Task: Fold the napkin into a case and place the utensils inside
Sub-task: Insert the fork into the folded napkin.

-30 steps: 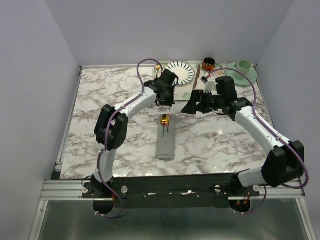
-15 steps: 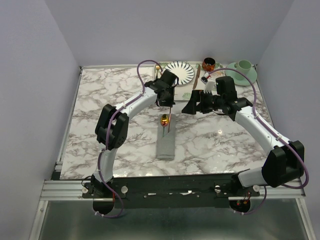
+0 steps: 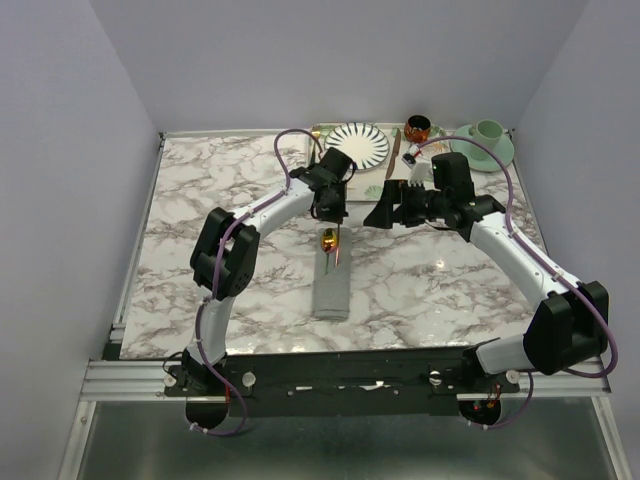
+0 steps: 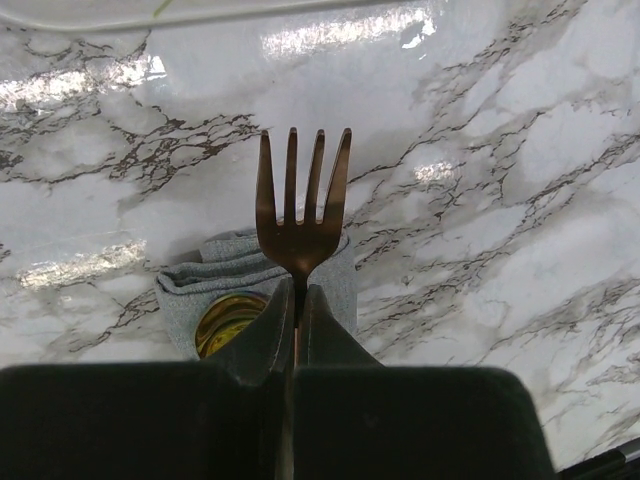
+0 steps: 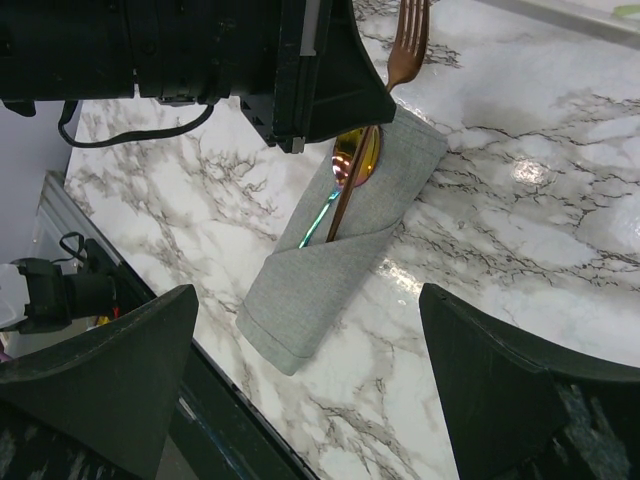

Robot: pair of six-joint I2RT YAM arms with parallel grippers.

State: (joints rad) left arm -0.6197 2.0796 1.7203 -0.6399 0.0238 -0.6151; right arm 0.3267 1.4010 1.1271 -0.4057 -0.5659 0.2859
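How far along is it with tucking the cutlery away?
Nearly there. The napkin case is already folded, and the spoon sits in its pocket. The left gripper is shut on the copper fork, its handle tip in the pocket. Left: slide it in fully and release.

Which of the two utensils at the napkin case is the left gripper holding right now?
The copper-pink fork, tines up, pinched by the left gripper; the gold-bowled spoon lies free in the case.
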